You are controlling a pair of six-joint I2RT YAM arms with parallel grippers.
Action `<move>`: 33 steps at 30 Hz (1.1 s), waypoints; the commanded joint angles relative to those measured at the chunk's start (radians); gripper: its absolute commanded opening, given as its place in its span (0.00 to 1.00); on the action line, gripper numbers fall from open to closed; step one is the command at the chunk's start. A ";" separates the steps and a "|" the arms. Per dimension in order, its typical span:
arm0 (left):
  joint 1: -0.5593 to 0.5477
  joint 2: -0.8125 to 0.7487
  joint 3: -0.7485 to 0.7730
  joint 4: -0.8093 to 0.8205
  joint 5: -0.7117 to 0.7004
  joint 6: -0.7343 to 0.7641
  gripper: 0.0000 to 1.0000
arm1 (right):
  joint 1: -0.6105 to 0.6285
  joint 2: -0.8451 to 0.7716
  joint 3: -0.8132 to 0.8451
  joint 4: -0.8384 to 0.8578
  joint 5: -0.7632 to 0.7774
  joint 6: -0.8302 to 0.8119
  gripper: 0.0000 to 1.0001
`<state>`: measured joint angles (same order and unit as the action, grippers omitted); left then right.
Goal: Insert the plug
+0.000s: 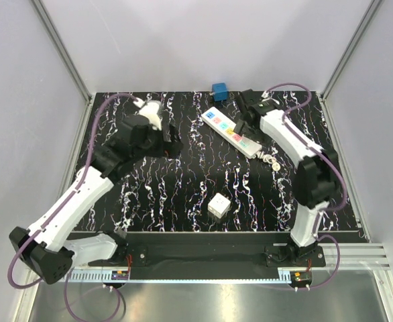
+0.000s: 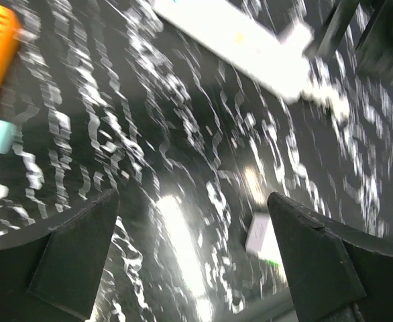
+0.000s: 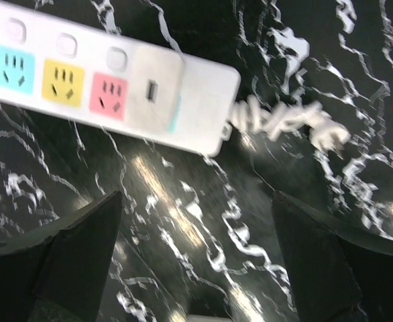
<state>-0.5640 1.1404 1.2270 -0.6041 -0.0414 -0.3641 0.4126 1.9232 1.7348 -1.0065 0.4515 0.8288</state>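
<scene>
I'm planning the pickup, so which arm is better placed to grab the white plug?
Probably the left: the left gripper, open, faces the white plug; the right gripper hovers over the power strip and could steady it.

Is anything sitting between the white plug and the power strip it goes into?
Nothing visible does. Only bare marbled tabletop lies between the white plug and the power strip. The blue block sits beyond the strip's far end, off that path.
</scene>
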 commanded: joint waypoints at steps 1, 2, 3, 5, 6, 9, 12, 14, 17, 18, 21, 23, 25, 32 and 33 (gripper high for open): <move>-0.126 0.056 -0.046 -0.034 0.013 0.048 0.99 | -0.001 -0.198 -0.125 0.025 -0.039 -0.056 1.00; -0.163 0.070 -0.061 -0.037 -0.006 0.048 0.99 | -0.001 -0.235 -0.158 0.034 -0.048 -0.060 1.00; -0.201 0.100 -0.070 -0.039 -0.020 0.047 0.99 | -0.001 -0.272 -0.217 0.042 -0.057 -0.072 1.00; -0.312 0.134 -0.076 -0.028 -0.051 0.037 0.99 | -0.003 -0.378 -0.266 0.051 -0.088 -0.086 1.00; -0.347 0.174 -0.077 -0.020 -0.052 0.037 0.99 | -0.003 -0.413 -0.320 0.052 -0.099 -0.089 1.00; -0.473 0.263 -0.081 0.018 -0.074 0.036 0.99 | -0.005 -0.608 -0.435 0.092 -0.134 -0.094 1.00; -0.548 0.359 -0.077 0.043 -0.098 0.005 0.99 | -0.003 -0.749 -0.510 0.091 -0.123 -0.099 1.00; -0.580 0.400 -0.072 0.061 -0.103 -0.012 0.99 | -0.006 -0.811 -0.537 0.091 -0.109 -0.102 1.00; -0.606 0.462 -0.064 0.084 -0.123 -0.036 0.99 | -0.011 -0.911 -0.569 0.094 -0.112 -0.103 1.00; -0.611 0.498 -0.060 0.083 -0.129 -0.042 0.99 | -0.011 -0.944 -0.575 0.095 -0.117 -0.105 1.00; -0.611 0.554 -0.037 0.089 -0.140 -0.048 0.99 | -0.011 -0.981 -0.572 0.097 -0.122 -0.112 1.00; -0.611 0.578 -0.027 0.099 -0.150 -0.052 0.99 | -0.011 -0.992 -0.570 0.097 -0.126 -0.117 1.00; -0.609 0.605 -0.017 0.099 -0.178 -0.056 0.99 | -0.011 -1.004 -0.567 0.095 -0.134 -0.122 1.00; -0.611 0.628 -0.011 0.144 -0.204 -0.039 0.72 | -0.009 -1.041 -0.596 0.123 -0.175 -0.129 1.00; -0.609 0.619 -0.014 0.148 -0.203 -0.032 0.42 | -0.009 -1.052 -0.607 0.128 -0.181 -0.135 1.00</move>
<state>-1.1728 1.7802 1.1721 -0.5217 -0.2031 -0.4156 0.4061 0.8993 1.1431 -0.9234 0.2996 0.7223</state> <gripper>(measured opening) 0.654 0.994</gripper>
